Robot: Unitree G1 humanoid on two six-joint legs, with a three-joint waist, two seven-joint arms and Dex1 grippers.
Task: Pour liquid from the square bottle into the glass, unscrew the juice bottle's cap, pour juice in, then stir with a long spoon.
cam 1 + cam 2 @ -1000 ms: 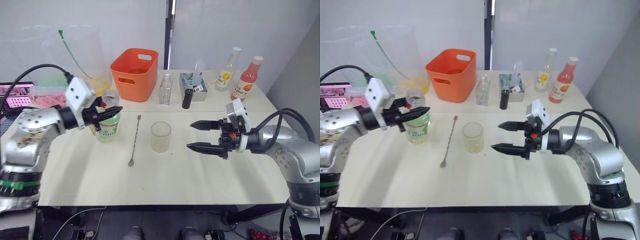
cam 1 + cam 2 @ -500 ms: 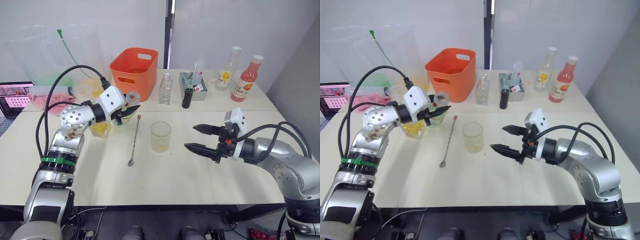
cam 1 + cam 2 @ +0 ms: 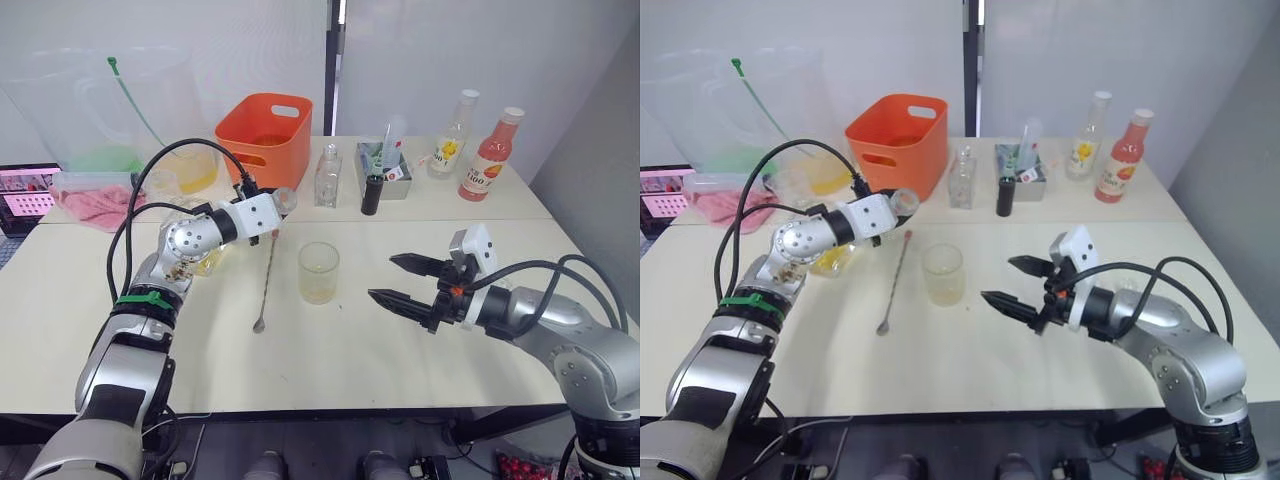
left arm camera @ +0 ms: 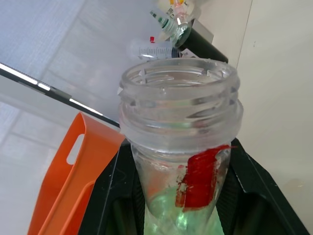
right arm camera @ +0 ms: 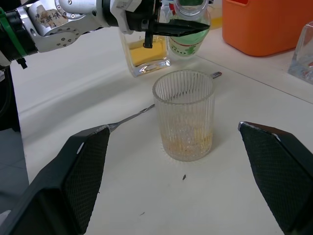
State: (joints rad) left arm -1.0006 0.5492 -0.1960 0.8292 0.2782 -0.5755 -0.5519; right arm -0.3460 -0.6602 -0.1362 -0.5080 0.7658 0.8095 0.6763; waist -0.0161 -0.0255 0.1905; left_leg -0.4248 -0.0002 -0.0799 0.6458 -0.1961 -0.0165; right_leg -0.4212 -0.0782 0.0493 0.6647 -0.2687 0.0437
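Left gripper point(image 4: 178, 205) is clamping the uncapped green-tinted juice bottle point(image 4: 181, 127), mouth tilting towards the ribbed clear glass point(image 3: 319, 272); right gripper point(image 3: 402, 281) is gaping wide beside it.

Pale cream surface point(image 3: 330, 350) fills the frame's middle. On it: ribbed clear glass tumbler point(image 3: 319, 272) at centre, long thin silver bar spoon point(image 3: 266, 282) just left of it, squat clear square flask with yellow liquid point(image 5: 145, 50) further left; orange plastic bin point(image 3: 267, 133), small slim clear bottle point(image 3: 328, 176), yellow-labelled bottle point(image 3: 450, 135) and pink-red bottle point(image 3: 488, 155) along the top.
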